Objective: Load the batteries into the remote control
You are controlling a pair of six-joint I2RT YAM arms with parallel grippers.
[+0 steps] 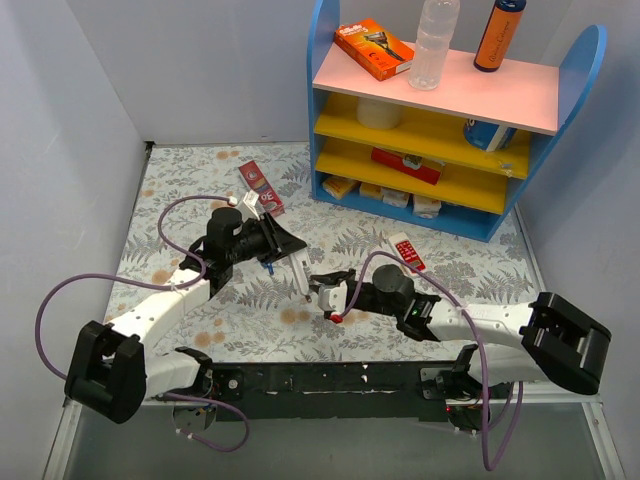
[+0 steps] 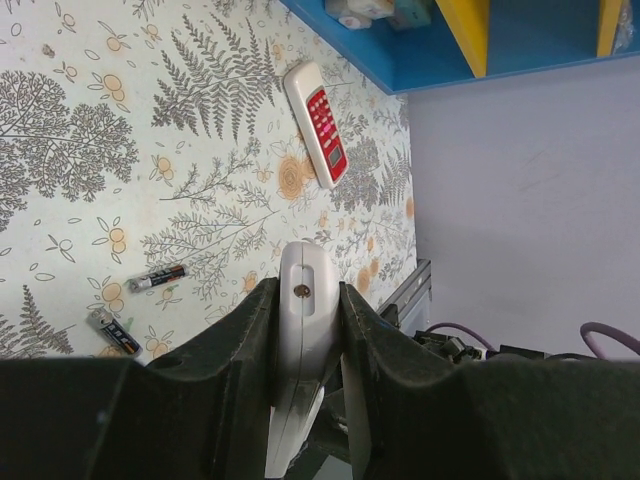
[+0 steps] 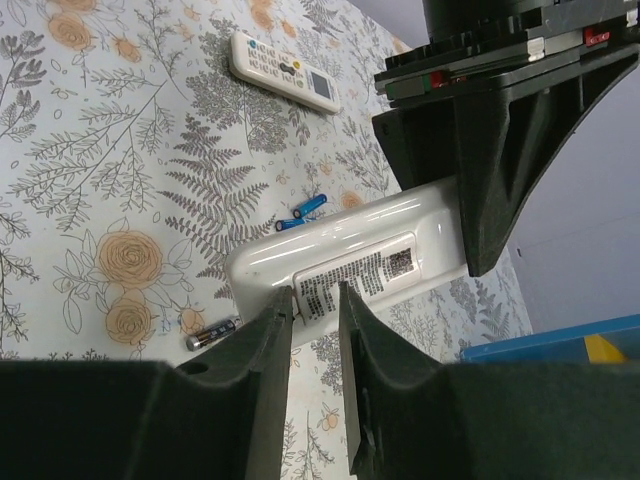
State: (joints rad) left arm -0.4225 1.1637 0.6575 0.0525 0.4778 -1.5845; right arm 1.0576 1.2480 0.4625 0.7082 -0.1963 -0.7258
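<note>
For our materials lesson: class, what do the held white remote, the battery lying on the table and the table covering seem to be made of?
White remote: likely hard plastic, glossy; bright highlights run along its smooth shell.
Battery: dark printed wrap with what looks like a shiny metal end.
Table covering: matte fern-printed sheet; cloth or vinyl, unclear.

Three remotes present: the remote control [image 2: 305, 330], a red-faced remote [image 2: 318, 122], a grey-keyed remote [image 3: 283, 70]. Four batteries [image 2: 157, 278] lie near the remote control. Two bottles [image 1: 434, 42] and one orange box [image 1: 373, 48] counted.
</note>
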